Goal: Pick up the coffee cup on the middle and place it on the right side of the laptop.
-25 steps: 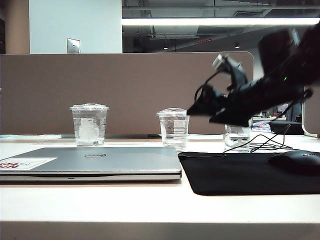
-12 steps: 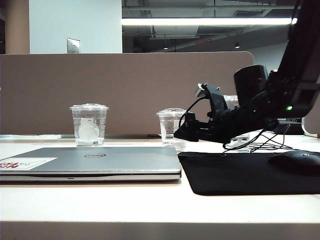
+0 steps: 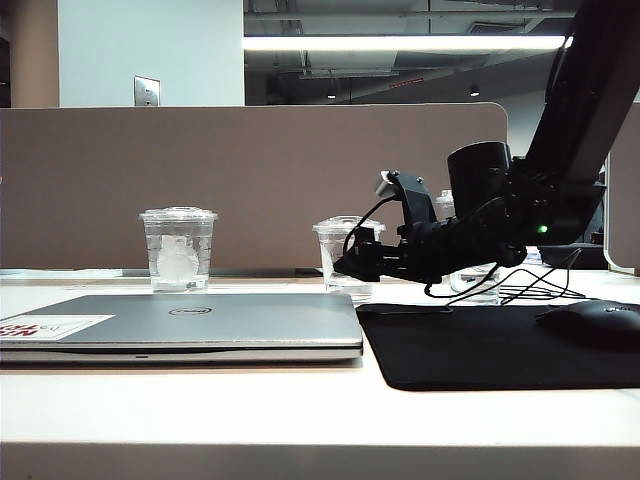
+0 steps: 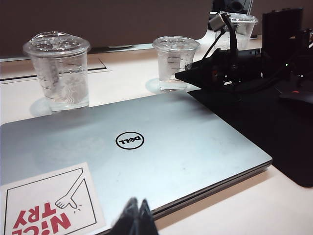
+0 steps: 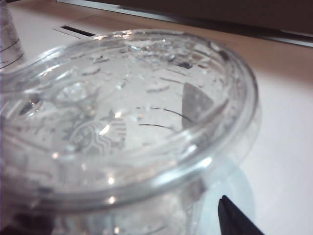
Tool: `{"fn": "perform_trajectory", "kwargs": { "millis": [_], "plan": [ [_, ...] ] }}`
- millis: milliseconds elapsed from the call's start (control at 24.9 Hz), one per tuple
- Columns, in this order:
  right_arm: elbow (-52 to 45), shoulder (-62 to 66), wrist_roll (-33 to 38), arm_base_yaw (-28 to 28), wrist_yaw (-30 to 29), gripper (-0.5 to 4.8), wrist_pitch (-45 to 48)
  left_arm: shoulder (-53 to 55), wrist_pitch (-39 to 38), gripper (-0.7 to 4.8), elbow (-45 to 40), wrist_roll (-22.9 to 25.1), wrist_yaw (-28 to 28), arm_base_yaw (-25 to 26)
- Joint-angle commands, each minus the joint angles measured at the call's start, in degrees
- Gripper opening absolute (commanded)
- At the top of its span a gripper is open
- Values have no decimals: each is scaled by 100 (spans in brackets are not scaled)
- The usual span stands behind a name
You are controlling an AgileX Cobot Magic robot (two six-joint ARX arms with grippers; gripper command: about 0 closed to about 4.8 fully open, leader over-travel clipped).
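Reaching for the coffee cup (image 3: 349,254), the right hand (image 3: 345,267) sits level beside it at mid-wall height, fingers spread wide and nothing between them yet. The cup stands upright on the surface (image 3: 300,410), in the middle of a row of three, behind the far right corner of the closed laptop (image 3: 185,325).

To do this step well:
- Keep the hand level and bring the fingers round the wall below the lid rim, not onto the dome lid, which could pop off.
- Squeeze gently; thin clear plastic will likely buckle.
- Lift straight up before travelling, so the laptop edge is cleared.
- Set it down on the black mat (image 3: 490,345) or bare surface to the right of the laptop, away from the mouse (image 3: 592,322) and its cable.

The left hand (image 4: 136,218) hangs low over the near edge of the laptop, well apart from the cups; only its dark tips show, apparently pressed together.

Hard to make out:
- The right wrist view is filled by the lid, too close and blurred; one dark fingertip shows at the edge, so whether the fingers already straddle the cup I cannot tell.
- The third cup (image 3: 474,280) is mostly hidden behind the right arm.
- The cup (image 3: 178,249) on the left stands clear of the work.
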Motion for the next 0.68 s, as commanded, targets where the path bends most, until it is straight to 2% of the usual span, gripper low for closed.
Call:
{"fn": "perform_trajectory", "kwargs": {
  "millis": [40, 442, 683],
  "plan": [
    [243, 153, -11, 87, -35, 479, 4, 0, 31, -5, 17, 24, 17, -4],
    [387, 251, -17, 219, 13, 479, -68, 0, 33, -5, 17, 24, 15, -4],
    [385, 278, -13, 219, 247, 479, -26, 0, 33, -5, 17, 24, 15, -4]
  ]
}}
